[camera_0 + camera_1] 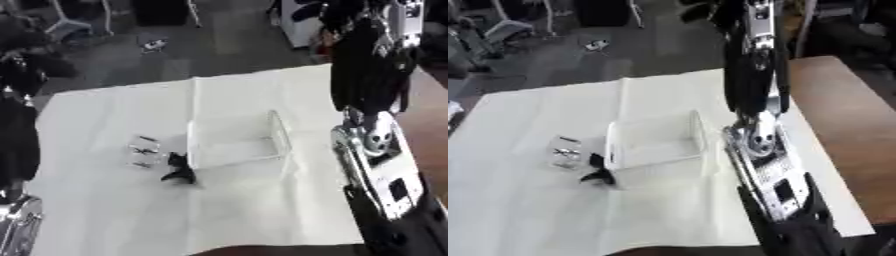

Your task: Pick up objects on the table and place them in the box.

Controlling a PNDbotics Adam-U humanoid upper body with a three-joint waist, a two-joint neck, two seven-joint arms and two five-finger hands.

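Observation:
A clear plastic box (236,139) stands in the middle of the white-covered table (105,210). A small black object (179,170) lies just off the box's near left corner. Left of it lie several small dark and silvery pieces (143,150). My right arm (767,180) rises from the lower right, and its forearm (752,80) points up beside the box's right side. My right hand (759,22) shows at the top, high above the table and holding nothing that I can see. My left arm (17,145) runs up the left edge, with the left hand (19,67) dim above the table's left edge.
A brown wooden surface (842,130) adjoins the cloth on the right. Beyond the table's far edge there is grey floor with chair legs (83,20) and a small object (154,45) on it.

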